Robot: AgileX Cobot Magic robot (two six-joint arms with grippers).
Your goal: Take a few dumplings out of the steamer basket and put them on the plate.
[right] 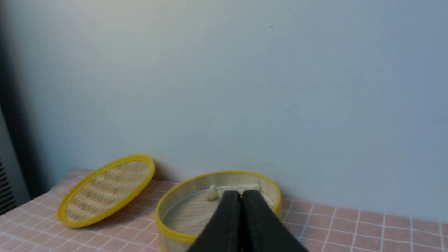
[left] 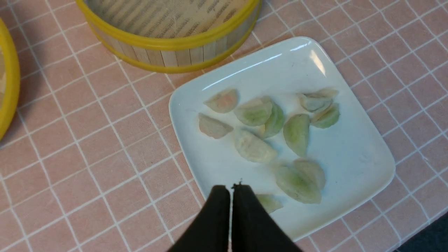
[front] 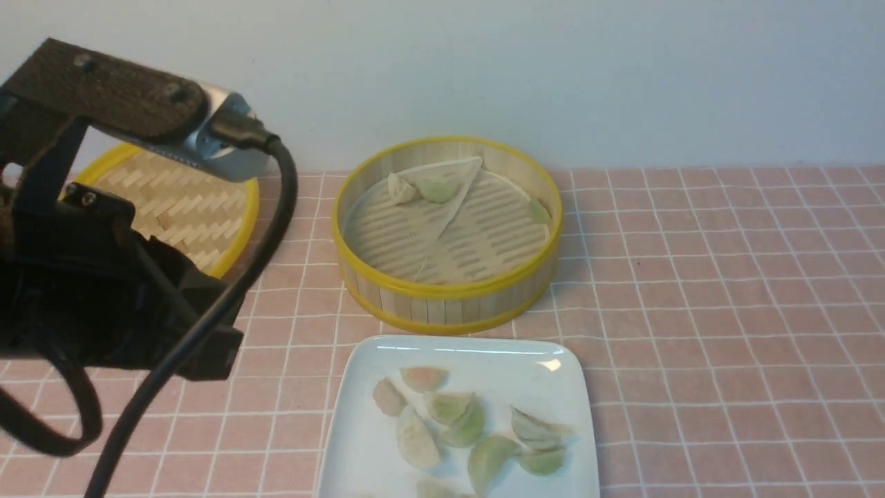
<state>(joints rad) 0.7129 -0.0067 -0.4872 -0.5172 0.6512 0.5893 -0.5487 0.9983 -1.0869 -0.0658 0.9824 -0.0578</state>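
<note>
The steamer basket [front: 446,294] stands at the table's middle by the wall, holding three dumplings [front: 438,189] near its far and right wall, two of them on a folded liner. In front of it the white plate [front: 484,353] carries several dumplings [front: 416,436]. In the left wrist view my left gripper [left: 231,189] hangs shut and empty above the plate's [left: 353,154] edge, beside a small dumpling [left: 269,203]. My right gripper [right: 240,193] is shut on nothing, raised and facing the basket [right: 175,232]; it does not show in the front view.
The flat woven lid [front: 181,207] leans at the back left against the wall, partly behind my left arm's camera mount [front: 110,97] and its black cable [front: 207,325]. Pink tiled cloth [front: 726,311] covers the table.
</note>
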